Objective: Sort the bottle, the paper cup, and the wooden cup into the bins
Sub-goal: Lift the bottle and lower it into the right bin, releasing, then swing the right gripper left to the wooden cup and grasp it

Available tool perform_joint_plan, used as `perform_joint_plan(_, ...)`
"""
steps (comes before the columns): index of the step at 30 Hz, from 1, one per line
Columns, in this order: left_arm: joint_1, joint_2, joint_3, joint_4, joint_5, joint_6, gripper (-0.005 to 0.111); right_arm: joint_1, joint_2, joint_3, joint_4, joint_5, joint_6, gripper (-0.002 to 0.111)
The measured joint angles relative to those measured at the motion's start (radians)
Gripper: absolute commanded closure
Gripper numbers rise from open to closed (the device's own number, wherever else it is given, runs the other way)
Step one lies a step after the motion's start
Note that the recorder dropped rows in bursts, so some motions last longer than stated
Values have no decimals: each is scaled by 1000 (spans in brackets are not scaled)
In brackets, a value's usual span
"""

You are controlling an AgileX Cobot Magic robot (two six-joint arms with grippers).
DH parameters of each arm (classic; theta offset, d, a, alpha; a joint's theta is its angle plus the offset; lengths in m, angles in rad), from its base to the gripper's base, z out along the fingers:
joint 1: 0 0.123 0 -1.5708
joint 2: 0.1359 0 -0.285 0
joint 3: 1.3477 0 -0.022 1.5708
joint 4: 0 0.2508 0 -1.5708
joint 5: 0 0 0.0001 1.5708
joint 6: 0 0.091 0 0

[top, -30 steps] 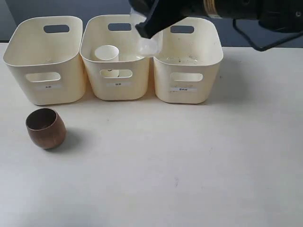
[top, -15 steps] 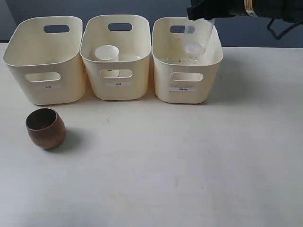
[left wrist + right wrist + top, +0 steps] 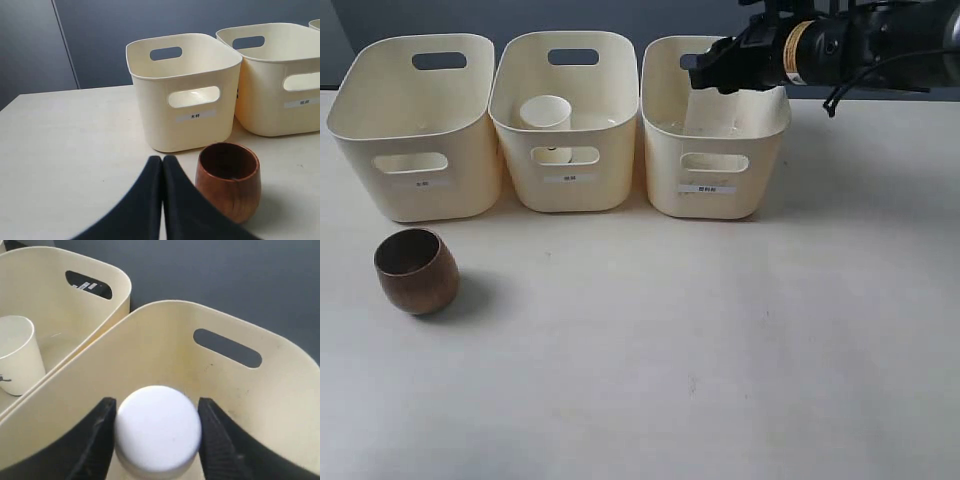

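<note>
Bottle (image 3: 157, 427) gripped by right tool (image 3: 156, 432) inside right bin (image 3: 716, 130); paper cup (image 3: 545, 113) in middle bin (image 3: 570, 130).

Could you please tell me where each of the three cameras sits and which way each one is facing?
Exterior view: in front of the table, above it, looking down at three bins; the right gripper reaches in.
Left wrist view: low near the tabletop, facing the wooden cup and left bin; shut left gripper shows.
Right wrist view: above the right bin, looking down onto the bottle cap between the fingers.
Exterior and right wrist views share the paper cup.
</note>
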Motion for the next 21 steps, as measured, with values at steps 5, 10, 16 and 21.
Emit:
perform_joint_plan(5,0,0,0,0,0,0,107,0,38,0,1,2,0,106)
perform_joint_plan(10,0,0,0,0,0,0,107,0,40,0,0,4,0,63)
perform_joint_plan(16,0,0,0,0,0,0,107,0,40,-1,-11,0,2,44)
perform_joint_plan(21,0,0,0,0,0,0,107,0,40,-1,-12,-4,2,44)
